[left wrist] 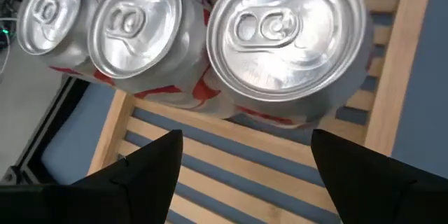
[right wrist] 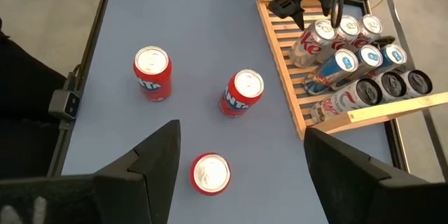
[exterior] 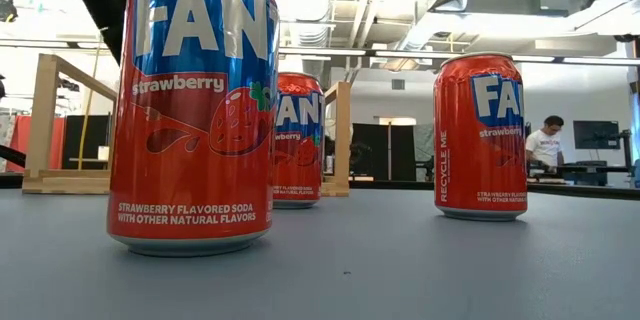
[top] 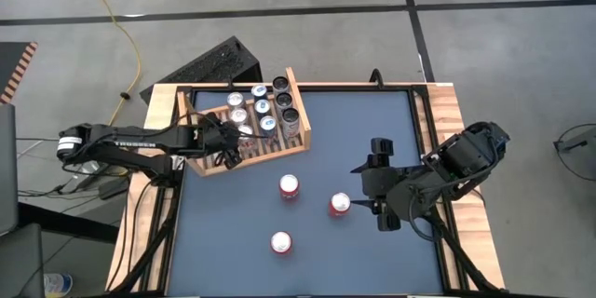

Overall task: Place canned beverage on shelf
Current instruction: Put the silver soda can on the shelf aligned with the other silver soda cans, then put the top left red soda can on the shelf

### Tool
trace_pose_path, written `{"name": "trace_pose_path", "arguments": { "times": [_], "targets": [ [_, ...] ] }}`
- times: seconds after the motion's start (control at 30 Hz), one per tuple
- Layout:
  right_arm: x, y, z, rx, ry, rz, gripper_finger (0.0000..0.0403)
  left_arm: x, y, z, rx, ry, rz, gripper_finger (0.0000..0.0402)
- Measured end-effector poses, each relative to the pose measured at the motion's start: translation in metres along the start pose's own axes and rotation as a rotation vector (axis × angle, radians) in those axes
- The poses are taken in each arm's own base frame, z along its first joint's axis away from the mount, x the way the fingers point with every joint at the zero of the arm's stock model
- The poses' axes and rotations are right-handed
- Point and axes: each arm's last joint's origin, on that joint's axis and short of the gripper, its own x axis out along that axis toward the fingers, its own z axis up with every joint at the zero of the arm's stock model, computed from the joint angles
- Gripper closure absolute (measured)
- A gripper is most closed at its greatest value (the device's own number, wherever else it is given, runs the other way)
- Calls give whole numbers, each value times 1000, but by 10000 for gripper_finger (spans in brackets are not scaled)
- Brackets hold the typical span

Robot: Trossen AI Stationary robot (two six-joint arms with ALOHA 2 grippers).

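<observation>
High view: the shelf [top: 244, 119] sits at the tabletop's [top: 372, 251] far left corner with several cans [top: 253, 110] standing in it. The left claw [top: 226, 149] hangs over the shelf's near part, released and empty. Three red cans stand on the bare tabletop: one [top: 290, 186] just in front of the shelf, one [top: 281, 242] nearer the front edge, one [top: 340, 204] beside the right claw [top: 372, 186], which is spread wide and grips nothing.

Low view: the three red cans [exterior: 195, 110] stand upright and apart, with the shelf [exterior: 60, 125] behind them.

Left wrist view: the fingers [left wrist: 147, 175] stand apart above the slats [left wrist: 231, 161], next to silver can tops [left wrist: 287, 35].

Right wrist view: the parted fingers [right wrist: 350, 168] look over the three red cans [right wrist: 241, 92] toward the shelf [right wrist: 294, 77].
</observation>
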Motion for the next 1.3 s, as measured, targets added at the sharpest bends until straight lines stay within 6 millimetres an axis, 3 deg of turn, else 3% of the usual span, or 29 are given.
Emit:
{"name": "trace_pose_path", "arguments": {
  "times": [0.13, 0.3, 0.5, 0.8, 1.03, 1.13, 1.3],
  "targets": [
    [0, 0, 0, 1, 0, 2, 127, -1, 2, -8, 3, 81, 12, 99],
    [0, 0, 0, 8, 0, 0, 127, -17, 6, -7, -77, 97, -4, 99],
    [3, -1, 0, 3, -5, -48, 127, -44, -6, 10, -135, -89, -293, 99],
    [64, 22, -31, -7, 221, -160, 127, -92, -50, 28, -88, -464, -650, 99],
    [117, 43, -59, -55, 316, -156, 127, -123, -68, 29, -96, -629, -816, 99],
    [129, 47, -61, -66, 290, -91, 127, -133, -72, 27, -77, -680, -856, 99],
    [138, 52, -47, -132, 162, 57, 127, -141, -76, 23, -51, -720, -853, 99]
  ]
}}
